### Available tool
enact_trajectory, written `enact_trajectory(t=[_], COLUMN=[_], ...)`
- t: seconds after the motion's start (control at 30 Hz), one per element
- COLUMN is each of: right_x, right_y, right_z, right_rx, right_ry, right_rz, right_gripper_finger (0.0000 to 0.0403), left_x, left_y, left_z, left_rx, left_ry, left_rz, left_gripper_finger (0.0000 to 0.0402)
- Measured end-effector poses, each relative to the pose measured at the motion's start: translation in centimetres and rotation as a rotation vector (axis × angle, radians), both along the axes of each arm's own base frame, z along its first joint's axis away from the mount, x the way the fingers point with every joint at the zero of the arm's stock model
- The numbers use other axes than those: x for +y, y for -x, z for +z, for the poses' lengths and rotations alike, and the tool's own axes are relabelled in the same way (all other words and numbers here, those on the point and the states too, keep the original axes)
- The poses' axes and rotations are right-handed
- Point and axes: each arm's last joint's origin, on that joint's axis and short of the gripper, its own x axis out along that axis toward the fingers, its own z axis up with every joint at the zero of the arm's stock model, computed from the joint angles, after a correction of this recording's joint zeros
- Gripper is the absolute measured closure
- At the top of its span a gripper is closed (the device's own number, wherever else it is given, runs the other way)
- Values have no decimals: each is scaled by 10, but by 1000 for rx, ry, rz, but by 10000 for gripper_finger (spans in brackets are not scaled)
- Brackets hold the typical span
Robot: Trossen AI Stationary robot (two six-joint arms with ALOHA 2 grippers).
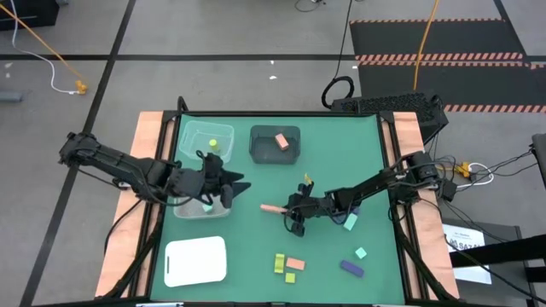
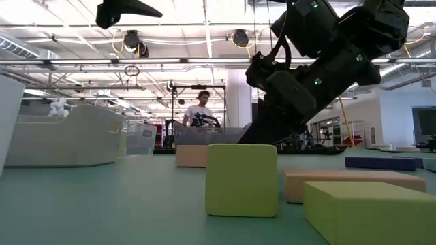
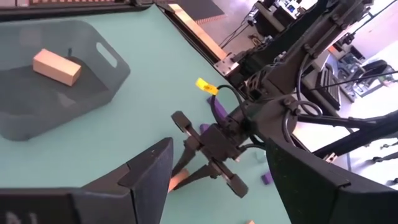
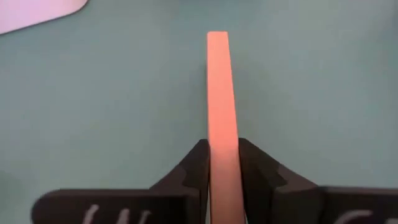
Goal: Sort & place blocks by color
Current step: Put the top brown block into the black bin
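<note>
Green table mat [image 1: 256, 247] fills centre frame in the high view. Clear bin [image 1: 189, 136] sits upper left of the mat, dark bin [image 1: 260, 153] just right of it. White tray [image 1: 195, 260] lies lower left. Low view: a person [image 2: 199, 109] stands in the background, mid-frame, beyond the table.

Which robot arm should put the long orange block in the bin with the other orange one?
The right arm, probably. Its gripper is already shut on the salmon-orange bar, near the dark bin that holds another salmon-orange block. The left gripper is over by the clear bins, holding no orange block.
</note>
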Motion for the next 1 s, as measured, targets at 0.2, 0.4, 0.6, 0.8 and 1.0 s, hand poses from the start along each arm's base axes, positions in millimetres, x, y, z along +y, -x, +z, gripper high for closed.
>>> enact_trajectory(t=[0.2, 0.4, 0.6, 0.8, 1.0], right_x=[-2, -9, -20, -27, -28], right_y=[0, -3, 0, 8, 13], right_z=[1, 20, 61, 104, 144], right_rx=[0, -96, -260, -455, -726], right_ry=[-54, -82, -51, 57, 150], right_rz=[-51, -79, -162, -243, -220], right_gripper_finger=[358, 361, 361, 361, 361], left_x=[2, 2, 2, 3, 4], left_y=[-1, -1, -1, -1, 0], left_z=[0, 0, 0, 0, -1], left_rx=[2, 1, 2, 33, 77], left_ry=[-9, -9, -9, -117, -284], left_rz=[6, 6, 7, -37, -67], left_gripper_finger=[147, 147, 147, 147, 147])
